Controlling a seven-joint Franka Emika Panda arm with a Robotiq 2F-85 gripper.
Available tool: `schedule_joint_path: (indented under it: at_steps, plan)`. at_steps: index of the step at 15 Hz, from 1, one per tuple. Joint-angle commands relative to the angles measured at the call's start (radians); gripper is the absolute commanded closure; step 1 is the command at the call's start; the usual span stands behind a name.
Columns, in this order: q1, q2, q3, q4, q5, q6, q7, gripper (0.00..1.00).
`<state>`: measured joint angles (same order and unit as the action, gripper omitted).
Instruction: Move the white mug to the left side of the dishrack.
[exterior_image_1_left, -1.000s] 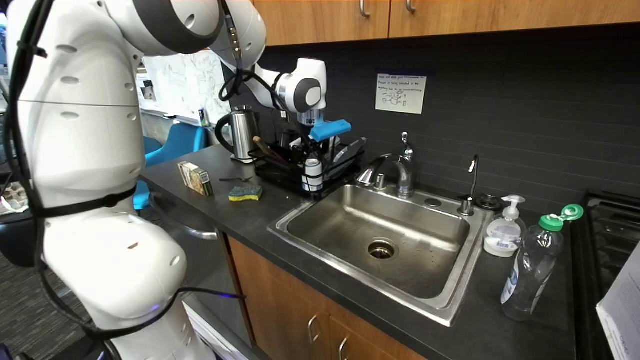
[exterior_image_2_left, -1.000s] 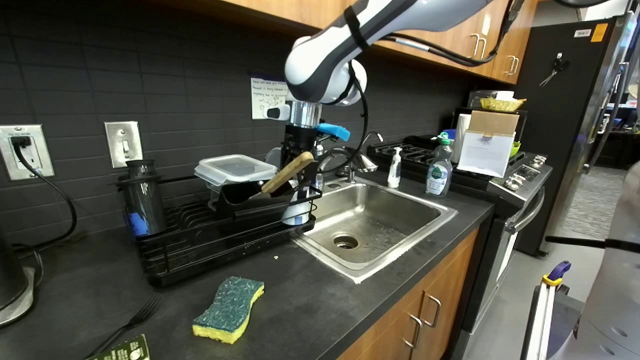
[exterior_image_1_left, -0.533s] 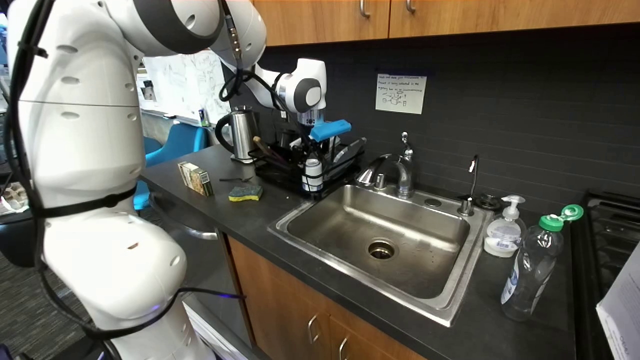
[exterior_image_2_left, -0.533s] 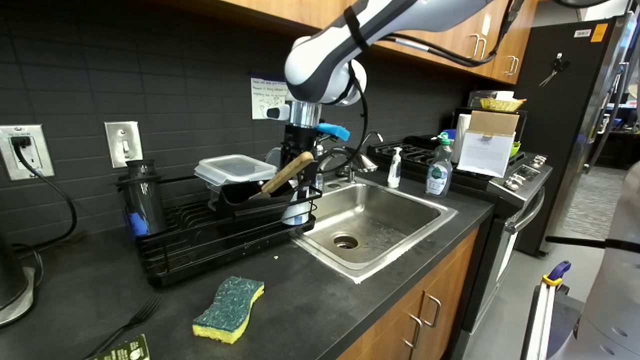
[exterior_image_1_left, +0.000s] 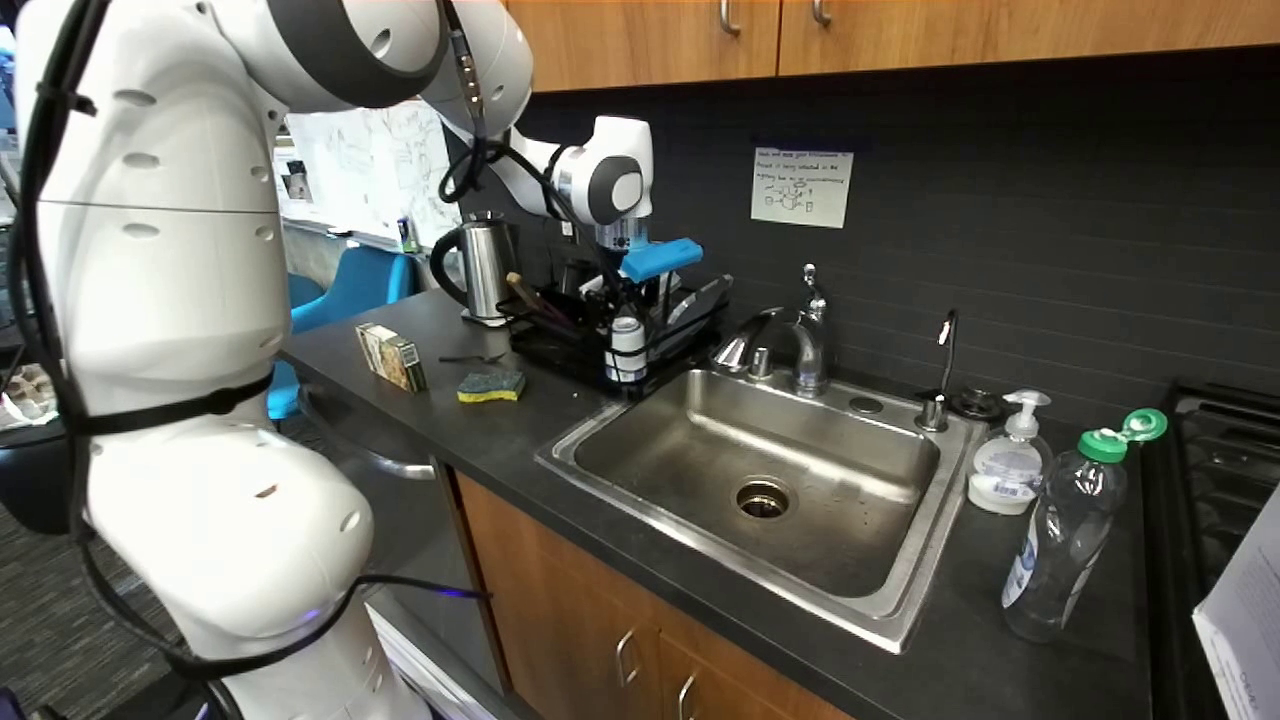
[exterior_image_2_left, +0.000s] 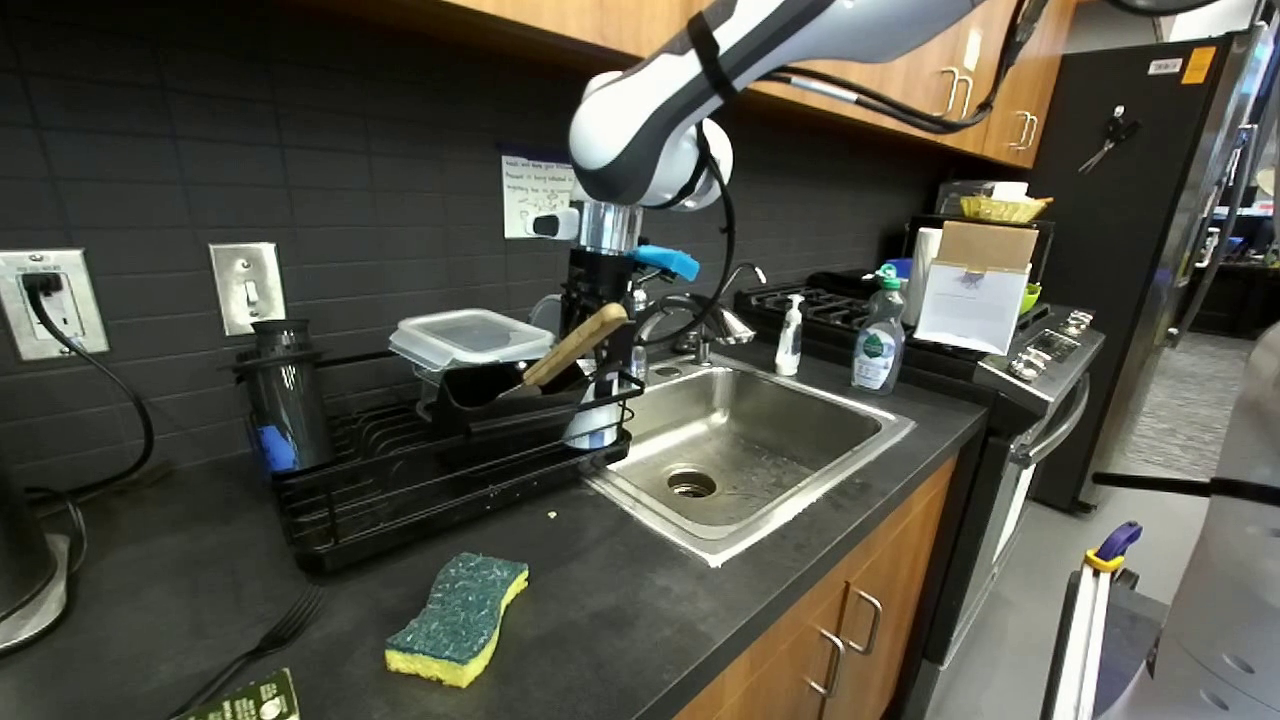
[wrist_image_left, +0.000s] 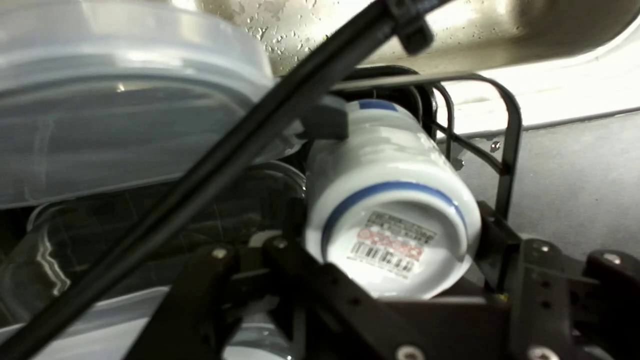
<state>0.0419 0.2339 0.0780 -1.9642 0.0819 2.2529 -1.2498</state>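
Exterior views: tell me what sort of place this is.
A kitchen, probably in an office or lab: it has a steel sink, a stove and, in the background, a scribbled-on whiteboard.

The arm (exterior_image_1_left: 160, 300) is glossy white and rounded, with dark grey bands (exterior_image_1_left: 350, 50), small oval dimples (exterior_image_1_left: 140, 160) down its side and a little brown mark (exterior_image_1_left: 265, 491) low down. Black straps (exterior_image_1_left: 170, 412) circle it, and black cables (exterior_image_1_left: 60, 80) with ties (exterior_image_1_left: 70, 100) run along its outside. A shiny silver collar (exterior_image_2_left: 610, 228) and a small pale box (exterior_image_2_left: 568, 224) sit above the gripper (wrist_image_left: 395, 230), which is black, its jointed links (wrist_image_left: 542, 295) dotted with round silver screws (wrist_image_left: 409, 352)
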Motion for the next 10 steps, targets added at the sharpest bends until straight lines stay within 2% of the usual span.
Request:
schedule_joint_path:
  at_steps: [1,10]
  plan:
    - [-0.012,0.003,0.009,0.026,-0.027,-0.008,0.007,0.47]
    - [-0.005,-0.007,0.014,0.033,-0.045,-0.008,0.017,0.47]
